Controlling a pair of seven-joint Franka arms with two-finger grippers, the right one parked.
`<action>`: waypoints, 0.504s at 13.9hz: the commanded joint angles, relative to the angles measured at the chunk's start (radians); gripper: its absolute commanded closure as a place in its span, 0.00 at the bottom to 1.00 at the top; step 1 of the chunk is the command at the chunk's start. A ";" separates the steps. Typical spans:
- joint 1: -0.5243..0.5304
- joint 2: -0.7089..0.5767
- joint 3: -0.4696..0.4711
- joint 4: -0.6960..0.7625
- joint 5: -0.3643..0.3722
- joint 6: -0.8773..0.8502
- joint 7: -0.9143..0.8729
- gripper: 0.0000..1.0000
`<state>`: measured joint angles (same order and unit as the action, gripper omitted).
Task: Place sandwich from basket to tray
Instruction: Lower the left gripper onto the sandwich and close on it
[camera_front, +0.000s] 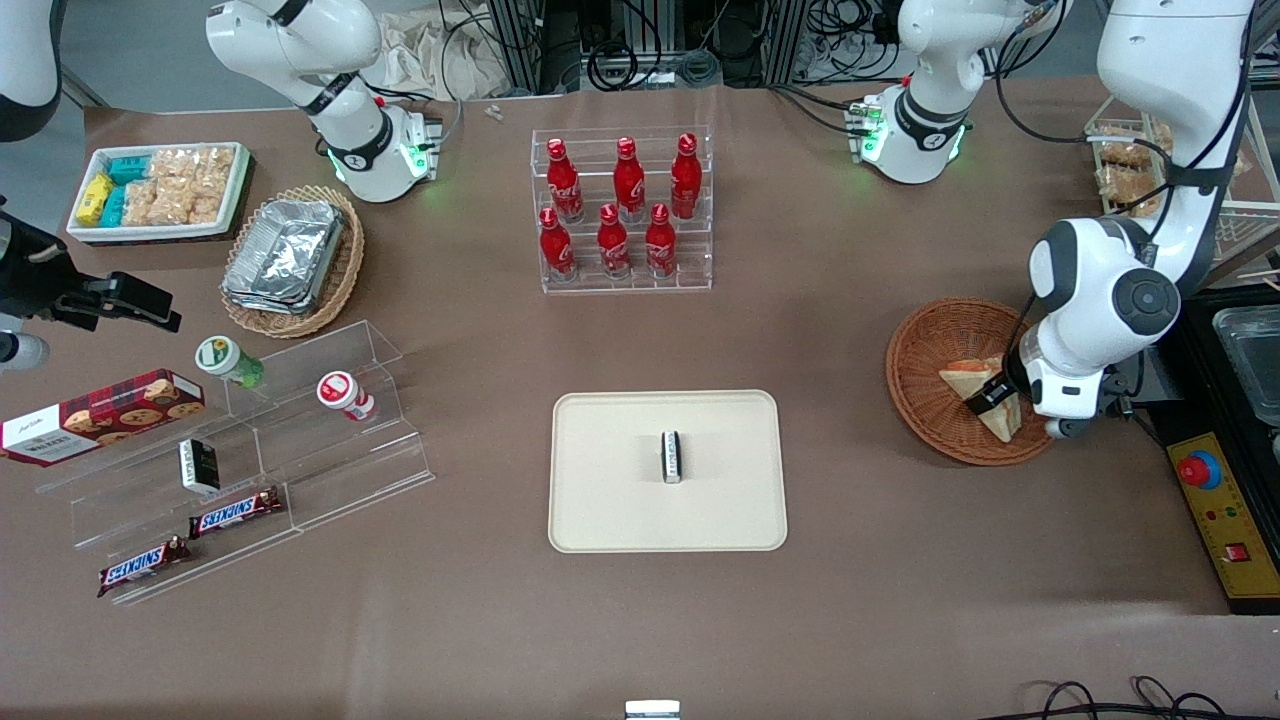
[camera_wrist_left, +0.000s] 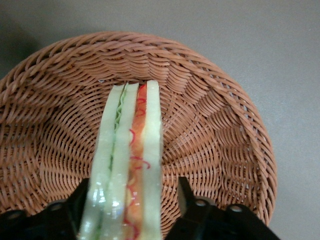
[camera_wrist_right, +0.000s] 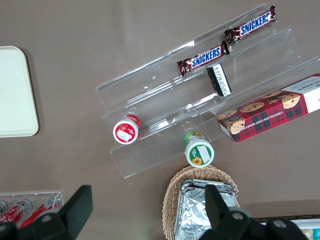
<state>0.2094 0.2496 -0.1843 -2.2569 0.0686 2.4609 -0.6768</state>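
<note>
gripper (camera_wrist_left: 132, 207): in basket (camera_front: 925, 375), fingers either side of sandwich (camera_wrist_left: 131, 165), closing on it
tray (camera_front: 600, 510): holds small dark packet (camera_front: 672, 457)

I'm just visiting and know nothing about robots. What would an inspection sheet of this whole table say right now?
Surface: brown table, flat.
Job's things: sandwich standing on edge in the round basket; tray nearer the front camera than the bottle rack, with a small dark packet on it.
Clutter: red bottles in a clear rack; toward the parked arm's end, Snickers bars, a cookie box, foil trays in an oval basket.
Gripper: the gripper is in the basket, fingers either side of the sandwich; contact cannot be told.
Cables: bundles above the table's top edge.
Surroundings: red stop button beside the basket.
</note>
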 joint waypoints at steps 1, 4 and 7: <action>0.005 -0.012 -0.007 -0.018 0.020 0.029 -0.009 1.00; -0.002 -0.044 -0.014 0.000 0.020 -0.043 -0.010 1.00; -0.005 -0.098 -0.023 0.205 0.010 -0.427 0.028 1.00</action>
<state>0.2072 0.2110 -0.1981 -2.1757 0.0732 2.2551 -0.6715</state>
